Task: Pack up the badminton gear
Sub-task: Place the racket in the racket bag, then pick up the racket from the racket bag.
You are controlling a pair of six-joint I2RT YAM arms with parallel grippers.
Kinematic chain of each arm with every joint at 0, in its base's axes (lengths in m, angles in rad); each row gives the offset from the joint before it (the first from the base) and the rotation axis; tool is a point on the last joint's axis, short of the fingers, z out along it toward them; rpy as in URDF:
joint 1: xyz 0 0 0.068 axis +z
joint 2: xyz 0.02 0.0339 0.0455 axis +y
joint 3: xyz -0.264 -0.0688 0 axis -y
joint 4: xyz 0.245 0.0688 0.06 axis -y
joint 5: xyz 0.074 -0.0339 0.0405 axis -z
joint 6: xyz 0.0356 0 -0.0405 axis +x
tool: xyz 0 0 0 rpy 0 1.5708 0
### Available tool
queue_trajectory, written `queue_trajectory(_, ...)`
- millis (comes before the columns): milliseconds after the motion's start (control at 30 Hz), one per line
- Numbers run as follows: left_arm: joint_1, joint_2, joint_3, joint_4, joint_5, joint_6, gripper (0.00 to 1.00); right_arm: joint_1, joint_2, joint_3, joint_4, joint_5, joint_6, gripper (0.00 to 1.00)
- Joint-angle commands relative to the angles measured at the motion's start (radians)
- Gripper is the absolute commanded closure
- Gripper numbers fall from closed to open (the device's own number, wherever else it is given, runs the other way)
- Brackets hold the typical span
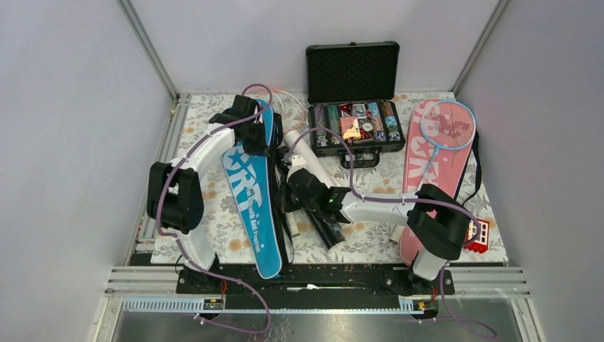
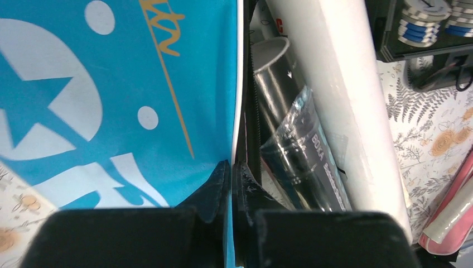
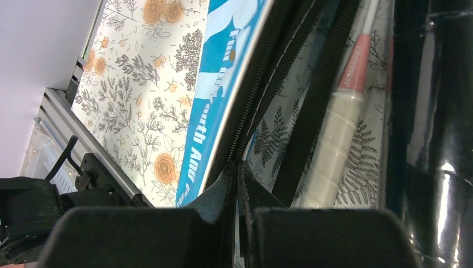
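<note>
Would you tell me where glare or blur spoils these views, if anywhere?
Left wrist: glare streaks the clear wrap on the dark tube, and the left pincer is blurred and dark. Right wrist: one bright highlight on that tube; the right pincer is soft too. Top external: even light, faint shadows, sharp throughout.

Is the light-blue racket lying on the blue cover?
No, the light-blue racket lies on the pink cover, well apart from the blue cover.

Blue cover (image 1: 251, 203) left, white tube (image 1: 308, 155), dark tube (image 1: 326, 229) centre, light-blue racket (image 1: 447, 125) atop pink cover (image 1: 454, 169)
</note>
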Motion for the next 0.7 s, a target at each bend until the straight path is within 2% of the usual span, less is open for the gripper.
queue_trajectory(0,0.003,-0.143,0.051,-0.030,-0.032,-0.005,1.00,-0.010,-0.071,-0.019,0.007,0.070,0.065,1.00)
queue_trajectory(133,0.003,-0.204,0.016,-0.055,-0.040,-0.002,1.00,-0.016,-0.074,-0.009,-0.041,0.101,0.070,0.98)
queue_trajectory(233,0.006,-0.255,-0.021,-0.058,-0.053,-0.006,1.00,-0.026,-0.098,0.030,-0.138,0.094,0.054,0.76)
queue_trajectory(333,0.008,-0.319,-0.068,-0.042,-0.051,-0.011,1.00,-0.058,-0.162,0.045,-0.223,0.083,0.037,0.64)
queue_trajectory(400,0.009,-0.363,-0.097,-0.024,-0.050,-0.017,1.00,-0.109,-0.205,0.056,-0.311,0.033,0.012,0.58)
queue_trajectory(533,0.017,-0.451,-0.143,0.005,-0.033,-0.042,1.00,-0.229,-0.305,0.061,-0.463,0.040,-0.075,0.54)
queue_trajectory(667,0.031,-0.521,-0.182,0.026,-0.023,-0.071,1.00,-0.395,-0.384,0.065,-0.583,0.144,-0.160,0.49)
